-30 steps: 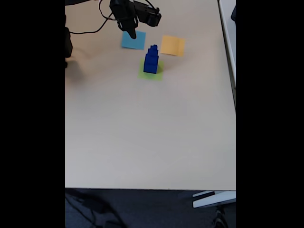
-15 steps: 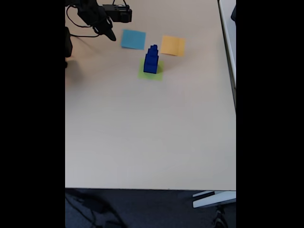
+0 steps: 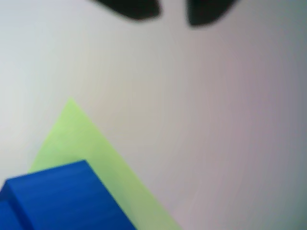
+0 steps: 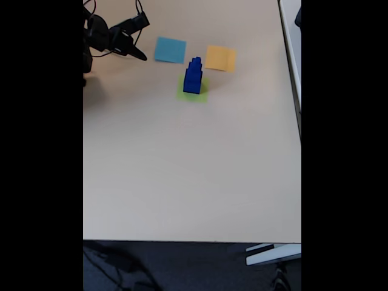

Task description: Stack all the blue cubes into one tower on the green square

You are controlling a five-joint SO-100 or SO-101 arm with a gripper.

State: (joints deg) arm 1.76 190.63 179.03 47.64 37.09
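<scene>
In the fixed view the blue cubes (image 4: 193, 76) stand as one stepped tower on the green square (image 4: 194, 91), the smaller ones on top. My gripper (image 4: 140, 56) is at the far left of the table, well away from the tower, its dark tip pointing right. In the wrist view a blue cube (image 3: 57, 199) fills the lower left corner on the green square (image 3: 86, 139). Two blurred dark fingertips (image 3: 127, 7) reach in from the top edge. A narrow gap separates them, but the gripper (image 3: 173, 12) is shut with nothing in it.
A flat light-blue square (image 4: 170, 50) lies between the gripper and the tower, and an orange-yellow square (image 4: 220, 58) lies right of the tower. The beige table (image 4: 194, 170) stretches to its front edge. A black cable trails at the top left.
The arm has swung left from above the light-blue square to the table's far left side. The tower has not moved.
</scene>
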